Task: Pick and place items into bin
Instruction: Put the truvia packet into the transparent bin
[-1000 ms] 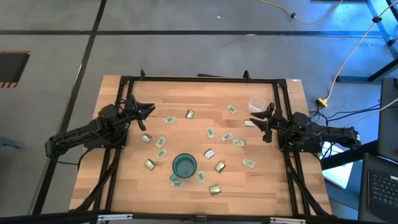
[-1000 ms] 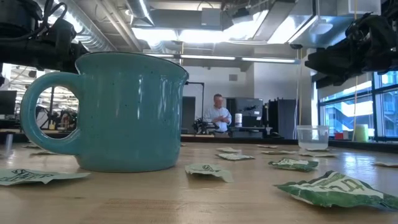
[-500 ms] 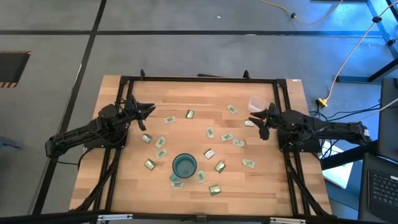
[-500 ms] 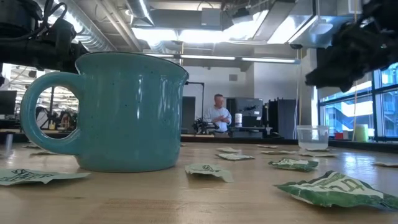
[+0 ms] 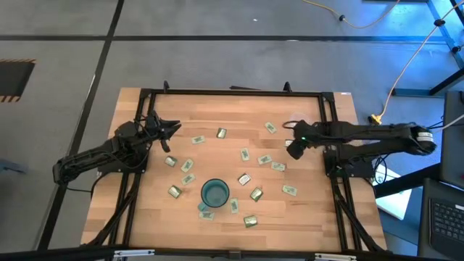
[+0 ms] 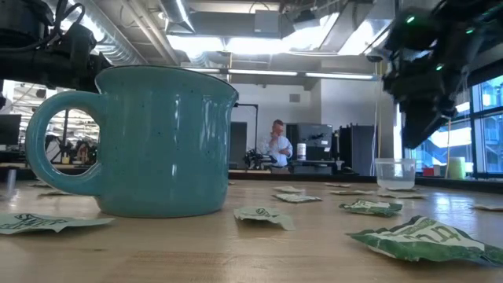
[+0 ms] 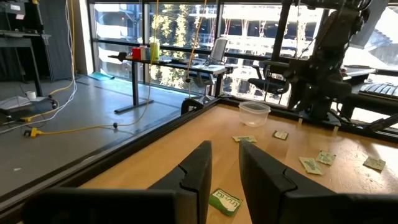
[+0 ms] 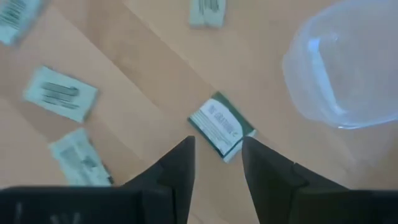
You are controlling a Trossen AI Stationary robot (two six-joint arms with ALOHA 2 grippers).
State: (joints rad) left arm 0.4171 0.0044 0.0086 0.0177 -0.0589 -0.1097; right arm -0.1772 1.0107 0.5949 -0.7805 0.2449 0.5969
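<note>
Several small green and yellowish packets (image 5: 264, 159) lie flat, scattered over the wooden table around the teal mug (image 5: 215, 193). The translucent cup (image 8: 348, 68) stands near the table's far right corner (image 6: 394, 173). My right gripper (image 5: 293, 148) points down, open, above one packet (image 8: 221, 127) lying beside the cup; its fingers are still well above that packet without touching it. My left gripper (image 5: 172, 129) waits open near the table's left side, with a packet (image 7: 225, 202) on the table just ahead of its fingers.
The teal mug (image 6: 157, 141) stands near the table's near edge with packets around it. A black frame (image 5: 232, 93) borders the table. A person (image 6: 275, 145) stands far off in the room behind.
My right arm has stretched out from the table's right edge toward the table's middle, and its gripper has tipped to point down over the packet beside the cup. Packets, cup and mug have stayed where they were.
</note>
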